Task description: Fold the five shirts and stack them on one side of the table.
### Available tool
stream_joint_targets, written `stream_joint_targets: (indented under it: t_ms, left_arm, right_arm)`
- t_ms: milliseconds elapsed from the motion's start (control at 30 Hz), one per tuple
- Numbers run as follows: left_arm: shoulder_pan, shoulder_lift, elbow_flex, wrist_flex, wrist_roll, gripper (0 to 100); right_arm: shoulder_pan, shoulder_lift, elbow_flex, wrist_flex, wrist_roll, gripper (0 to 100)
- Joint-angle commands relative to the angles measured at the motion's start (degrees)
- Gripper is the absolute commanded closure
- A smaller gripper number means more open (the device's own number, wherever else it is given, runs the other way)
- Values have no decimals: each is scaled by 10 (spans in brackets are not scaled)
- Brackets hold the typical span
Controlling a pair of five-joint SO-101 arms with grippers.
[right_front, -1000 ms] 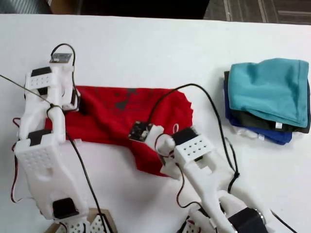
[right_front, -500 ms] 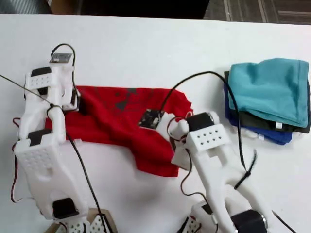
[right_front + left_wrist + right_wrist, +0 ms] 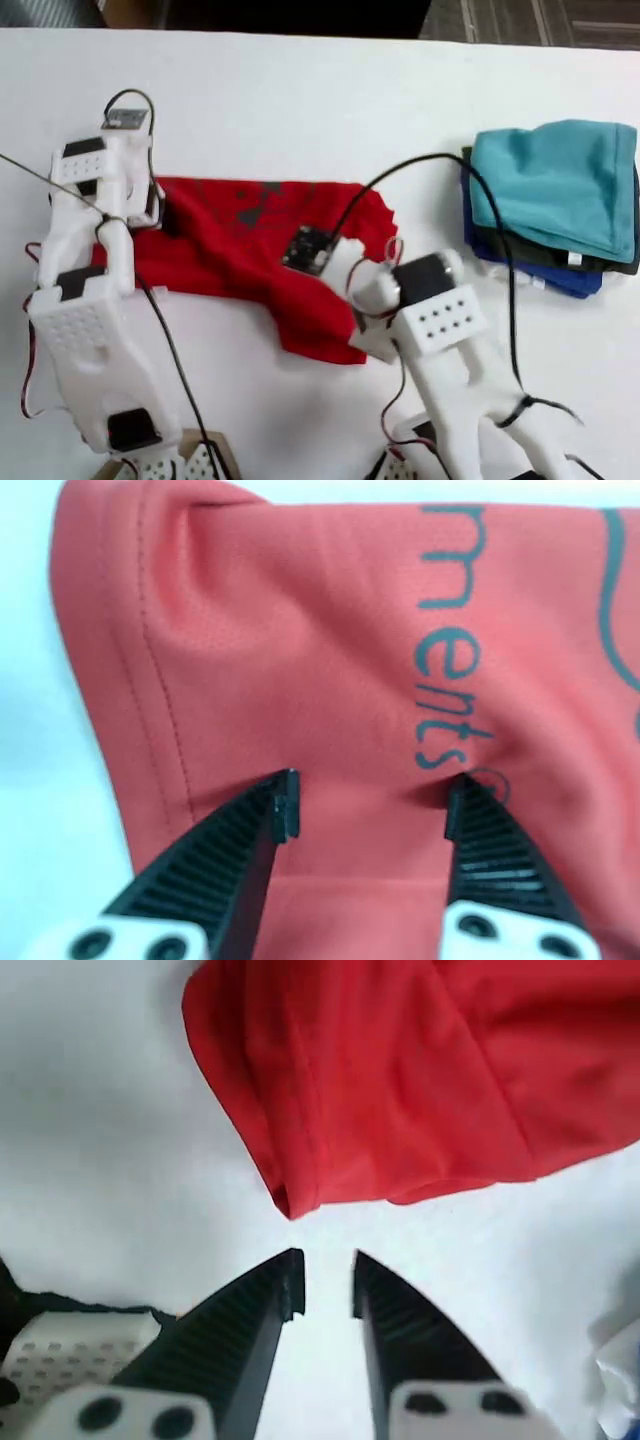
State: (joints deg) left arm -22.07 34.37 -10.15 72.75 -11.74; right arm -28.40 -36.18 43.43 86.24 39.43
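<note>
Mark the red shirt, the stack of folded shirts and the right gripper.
red shirt (image 3: 225, 250): high view, flat middle of the cloth.
stack of folded shirts (image 3: 555, 180): high view, the teal shirt on top.
right gripper (image 3: 325, 1282): right wrist view, midway between its fingertips.

Red shirt (image 3: 300, 630) — dark grey lower-case lettering (image 3: 450, 650) printed on cloth in one line of letters, with curved stroke of larger dark graphic beside it. End of line lies just beside one fingertip of left gripper (image 3: 370, 805), whose jaws are spread with tips on cloth. High view: same print shows as dark smudge on shirt's far part, too small to read. Folded stack (image 3: 555, 190) — small white tag (image 3: 573, 259) at near edge, print on it not legible.
</note>
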Motion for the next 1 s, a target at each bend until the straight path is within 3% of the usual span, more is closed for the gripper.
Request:
stream_joint_targets:
  t_ms: [0,167,467,567,633,700,967]
  left_arm:
    - [4,4,-3,-10,-1,752]
    - [4,4,-3,-10,-1,752]
    - [4,4,-3,-10,-1,752]
    - [4,4,-3,-10,-1,752]
    - [4,4,-3,-10,-1,752]
    - [4,4,-3,-10,-1,752]
    - [4,4,-3,-10,-1,752]
  right_arm:
    - [-40,15,33,-51,-41,752]
    - [-78,97,52,-92,-46,786]
    - [-58,185,50,-174,-42,800]
    - [-36,194,49,-176,-41,914]
    - [-16,192,42,-172,-41,986]
    - [2,181,34,-158,-41,953]
    - [0,68,-43,-41,-28,978]
